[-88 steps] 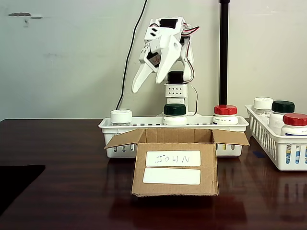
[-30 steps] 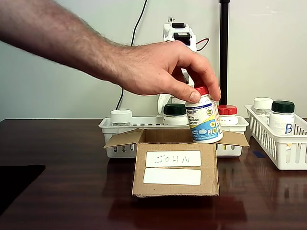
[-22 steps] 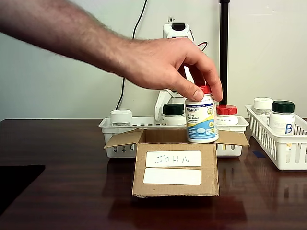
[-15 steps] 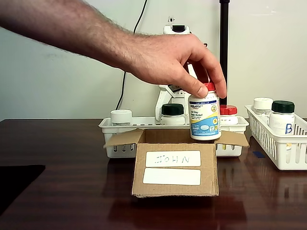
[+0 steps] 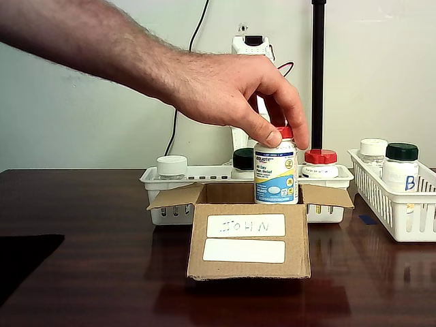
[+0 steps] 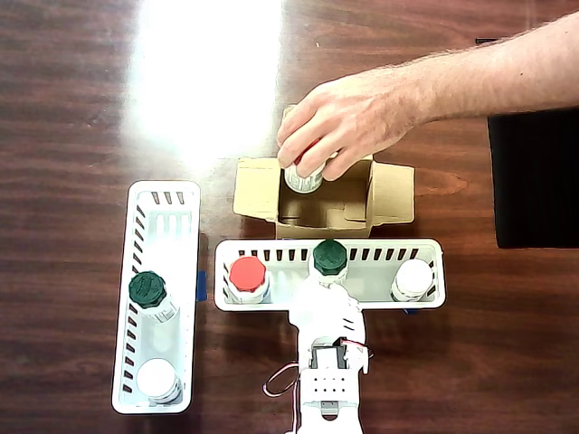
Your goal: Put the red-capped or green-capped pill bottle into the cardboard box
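A: Brown cardboard box (image 5: 248, 238) mid-table, flaps spread, "JOHN" label facing front in the fixed view.

B: And a person's hand (image 5: 228, 92) over it, pinching a red-capped bottle (image 5: 276, 174) by the cap, base dipped just below the box rim.

A: Judged roughly halfway: bottle partly inside the opening, not yet let go, not yet resting on the bottom as far as visible.

B: Robot arm (image 6: 326, 316) reaching forward from behind the long white basket (image 6: 271, 303) in the overhead view. Fingers at the green-capped bottle there; spread or clenched, cannot tell.

A: Left to do, by the look of it: lower, release, pull the hand clear.

B: Room for that? Box mouth wide, bottle toward its left side in the overhead view. Rear flap touching or nearly touching the basket wall.

A: Behind it, green-capped bottle (image 6: 330, 259), another red-capped bottle (image 6: 248, 275), white-capped bottle (image 6: 413, 279), all standing in the basket. Side basket (image 6: 136, 226) well apart. Open dark table (image 6: 90, 108) in front.
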Robot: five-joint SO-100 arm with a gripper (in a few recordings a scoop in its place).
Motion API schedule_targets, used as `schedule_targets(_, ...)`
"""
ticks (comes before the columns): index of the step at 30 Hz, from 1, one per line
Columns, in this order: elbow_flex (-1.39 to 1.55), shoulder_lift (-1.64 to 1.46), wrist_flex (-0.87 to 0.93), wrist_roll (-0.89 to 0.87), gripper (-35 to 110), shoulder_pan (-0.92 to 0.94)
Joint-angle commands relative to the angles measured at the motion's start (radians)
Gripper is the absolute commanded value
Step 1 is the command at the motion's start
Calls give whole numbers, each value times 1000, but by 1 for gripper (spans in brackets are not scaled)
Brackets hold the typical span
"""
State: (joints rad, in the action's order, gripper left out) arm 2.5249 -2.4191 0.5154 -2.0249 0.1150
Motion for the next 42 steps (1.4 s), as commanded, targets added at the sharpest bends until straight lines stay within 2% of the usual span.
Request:
schedule_targets(1,-75,-28,37,-14,44,-14)
schedule_targets(6,-101,-71,106,-2,74,-28)
schedule_targets(9,-132,-83,152,20,83,-40)
schedule_targets(16,-239,-20,187,35,83,-34)
schedule_targets(26,-331,175,48,35,83,-3)
schedule_targets(42,-313,252,-44,46,83,-15)
